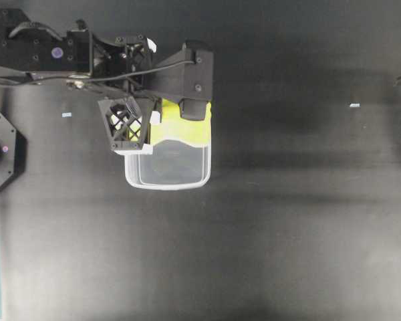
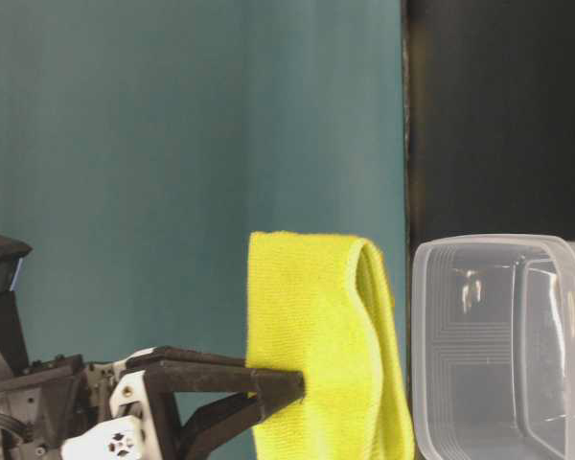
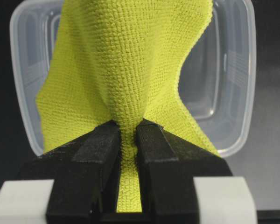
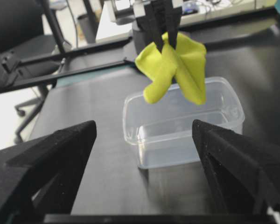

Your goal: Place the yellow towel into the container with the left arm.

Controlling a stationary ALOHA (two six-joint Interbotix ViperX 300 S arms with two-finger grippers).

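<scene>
The yellow towel [image 3: 126, 70] is showing a nubby, matt microfibre weave; the container [image 3: 228, 79] is gleaming as smooth, translucent plastic.

Left arm [image 1: 87, 57] reaches in from the left edge, wrist bent downward. Left gripper [image 3: 127, 135] points down, fingers [image 3: 100, 144] pinched together on cloth. Right gripper [image 4: 144, 154] sits high, fingers [image 4: 60, 149] spread wide, holding nothing.

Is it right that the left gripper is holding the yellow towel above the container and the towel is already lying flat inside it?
Not quite. The left gripper does pinch the yellow towel, but the towel hangs bunched from its fingers above the container, not lying flat inside. The right wrist view shows this.
</scene>
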